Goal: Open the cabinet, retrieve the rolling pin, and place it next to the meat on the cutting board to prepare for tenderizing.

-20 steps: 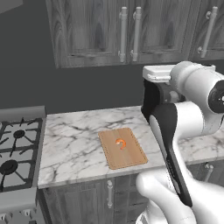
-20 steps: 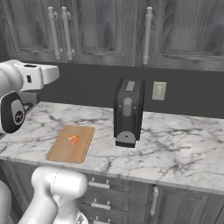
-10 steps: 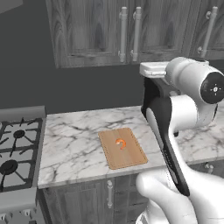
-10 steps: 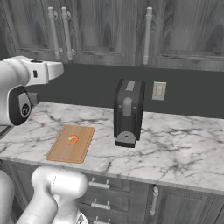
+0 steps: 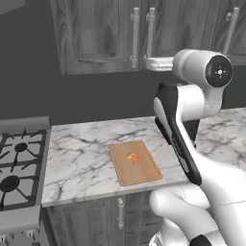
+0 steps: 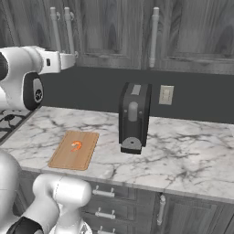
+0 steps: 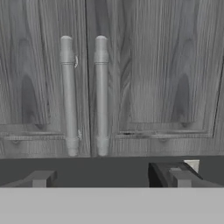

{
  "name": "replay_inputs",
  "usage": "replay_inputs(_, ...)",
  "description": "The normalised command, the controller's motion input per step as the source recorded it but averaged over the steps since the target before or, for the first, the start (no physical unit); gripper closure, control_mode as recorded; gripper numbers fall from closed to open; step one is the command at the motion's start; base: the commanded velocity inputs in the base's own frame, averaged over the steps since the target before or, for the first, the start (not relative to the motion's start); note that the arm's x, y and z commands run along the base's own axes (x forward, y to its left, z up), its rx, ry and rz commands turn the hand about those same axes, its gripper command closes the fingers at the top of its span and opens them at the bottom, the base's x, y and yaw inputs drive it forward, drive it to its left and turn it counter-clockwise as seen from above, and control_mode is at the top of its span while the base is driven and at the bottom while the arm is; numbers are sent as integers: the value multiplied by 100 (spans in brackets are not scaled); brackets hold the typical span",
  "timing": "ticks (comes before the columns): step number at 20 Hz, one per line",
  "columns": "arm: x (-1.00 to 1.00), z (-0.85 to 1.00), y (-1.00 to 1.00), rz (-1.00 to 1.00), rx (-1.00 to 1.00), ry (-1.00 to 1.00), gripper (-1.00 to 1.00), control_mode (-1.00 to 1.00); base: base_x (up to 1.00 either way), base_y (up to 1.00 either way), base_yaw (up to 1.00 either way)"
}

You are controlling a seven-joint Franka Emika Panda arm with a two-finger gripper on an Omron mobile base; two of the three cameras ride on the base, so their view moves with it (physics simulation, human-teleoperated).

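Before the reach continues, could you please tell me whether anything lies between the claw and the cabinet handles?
Nothing: in the hand view the open claw faces the cabinet handles across bare air.

1 cutting board [image 5: 134, 163], 1 piece of meat [image 5: 132, 157] on it. 1 cabinet [image 7: 131, 78] straight ahead of the gripper, 2 doors, 2 bar handles [image 7: 68, 94] side by side. 1 more wall door handle [image 6: 154, 36] off to the gripper's right. 1 coffee machine [image 6: 134, 117], 1 wall outlet [image 6: 166, 95], 1 stove [image 5: 17, 166] with 2 burners visible, 1 marble counter [image 6: 183, 155].
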Motion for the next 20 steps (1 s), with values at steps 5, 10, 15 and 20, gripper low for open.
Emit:
replay_inputs(5,53,19,2,0,-1,5,-100,-100,0,0,0)
replay_inputs(10,60,18,9,0,-2,7,-100,-100,0,0,0)
replay_inputs(15,60,17,13,0,-4,8,-100,-100,0,0,0)
replay_inputs(20,63,18,5,0,-3,8,-100,-100,0,0,0)
